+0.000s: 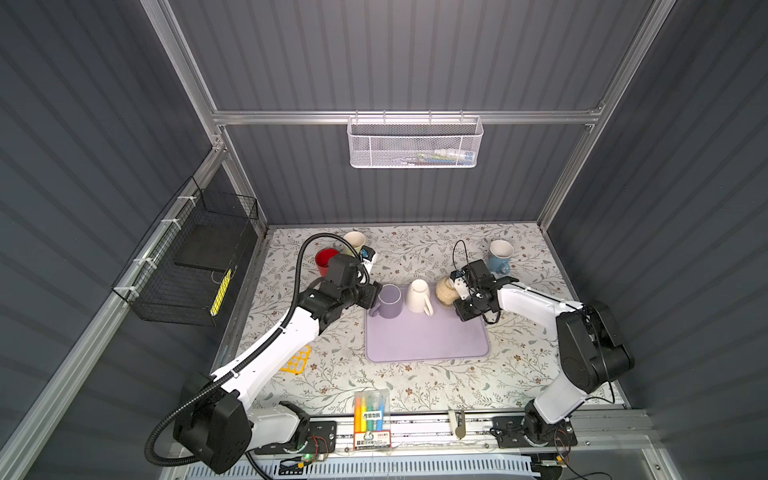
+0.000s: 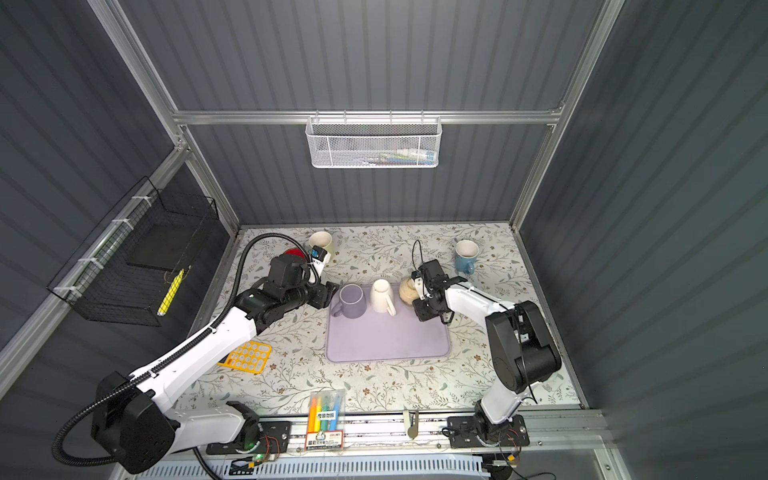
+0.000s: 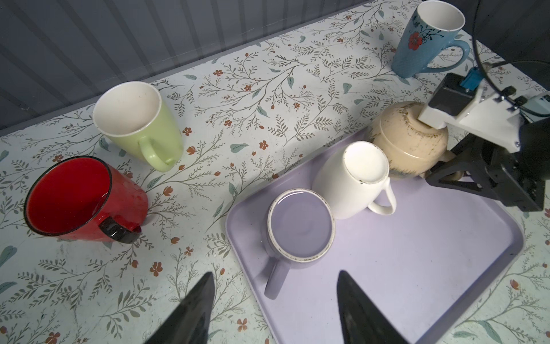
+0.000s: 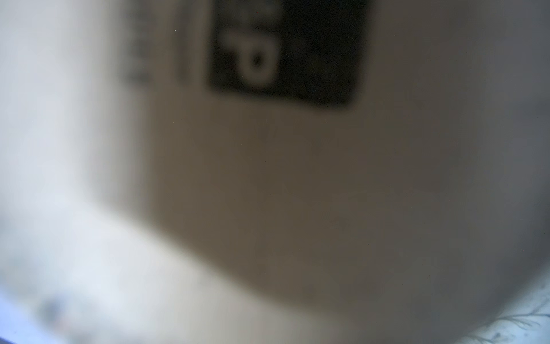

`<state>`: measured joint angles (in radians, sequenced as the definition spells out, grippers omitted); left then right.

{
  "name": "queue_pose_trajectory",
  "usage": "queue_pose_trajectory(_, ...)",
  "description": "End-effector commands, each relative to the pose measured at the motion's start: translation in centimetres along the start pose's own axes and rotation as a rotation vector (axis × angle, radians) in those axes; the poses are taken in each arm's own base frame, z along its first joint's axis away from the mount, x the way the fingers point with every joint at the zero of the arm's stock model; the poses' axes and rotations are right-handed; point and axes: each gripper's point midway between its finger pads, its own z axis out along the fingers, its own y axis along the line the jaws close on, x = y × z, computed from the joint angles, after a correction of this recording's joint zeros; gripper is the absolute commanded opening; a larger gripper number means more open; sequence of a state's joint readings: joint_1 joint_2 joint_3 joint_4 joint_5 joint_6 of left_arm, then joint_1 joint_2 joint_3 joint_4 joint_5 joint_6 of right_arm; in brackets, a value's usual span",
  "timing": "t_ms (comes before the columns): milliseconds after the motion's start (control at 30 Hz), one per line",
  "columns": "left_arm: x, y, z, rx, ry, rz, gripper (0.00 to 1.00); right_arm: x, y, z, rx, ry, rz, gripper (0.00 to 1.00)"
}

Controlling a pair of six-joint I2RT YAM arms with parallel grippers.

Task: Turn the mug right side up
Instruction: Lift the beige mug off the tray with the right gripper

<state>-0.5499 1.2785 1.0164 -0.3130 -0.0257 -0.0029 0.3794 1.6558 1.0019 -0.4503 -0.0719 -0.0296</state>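
Observation:
Three mugs stand bottom up on the lilac tray [image 1: 428, 340] [image 3: 416, 268]: a purple mug [image 1: 390, 301] [image 3: 300, 226], a white mug [image 1: 419, 295] [image 3: 354, 181] and a beige mug [image 1: 444, 291] [image 2: 407, 289] [image 3: 407, 140]. My right gripper [image 1: 455, 300] [image 3: 446, 178] is shut on the beige mug's handle at the tray's far right corner. The right wrist view shows only the blurred beige mug [image 4: 297, 193], very close. My left gripper [image 1: 374, 293] [image 3: 277, 271] is open just left of the purple mug, whose handle points toward it, and holds nothing.
Upright mugs stand on the floral table: a red mug [image 1: 325, 259] [image 3: 80, 199] and a green mug [image 1: 354, 241] [image 3: 140, 125] at the back left, a blue mug [image 1: 500, 255] [image 3: 425, 41] at the back right. A yellow stencil [image 2: 247, 356] and a marker pack [image 1: 371, 415] lie near the front.

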Motion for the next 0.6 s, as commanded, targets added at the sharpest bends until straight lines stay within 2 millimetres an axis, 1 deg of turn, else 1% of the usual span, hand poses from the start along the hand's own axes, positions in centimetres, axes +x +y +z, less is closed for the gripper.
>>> queue_pose_trajectory(0,-0.3,0.3,-0.5,-0.011,-0.016,0.002,0.65,-2.5,0.8,-1.9,-0.036,-0.115,0.004,0.05)
queue_pose_trajectory(200,-0.4,0.3,-0.5,-0.008,-0.02,0.001,0.65,-3.1,1.0,-3.3,-0.065,-0.158,0.017,0.05)
queue_pose_trajectory(267,-0.5,0.2,-0.6,-0.005,-0.023,0.0,0.65,-4.1,1.2,-4.1,-0.084,-0.21,0.022,0.04)
queue_pose_trajectory(533,-1.1,-0.2,-0.8,0.018,-0.044,-0.015,0.65,-6.1,1.6,-7.5,-0.212,-0.341,0.073,0.04)
queue_pose_trajectory(567,-1.2,-0.3,-0.8,0.023,-0.046,-0.018,0.65,-6.3,2.2,-8.0,-0.259,-0.356,0.072,0.04)
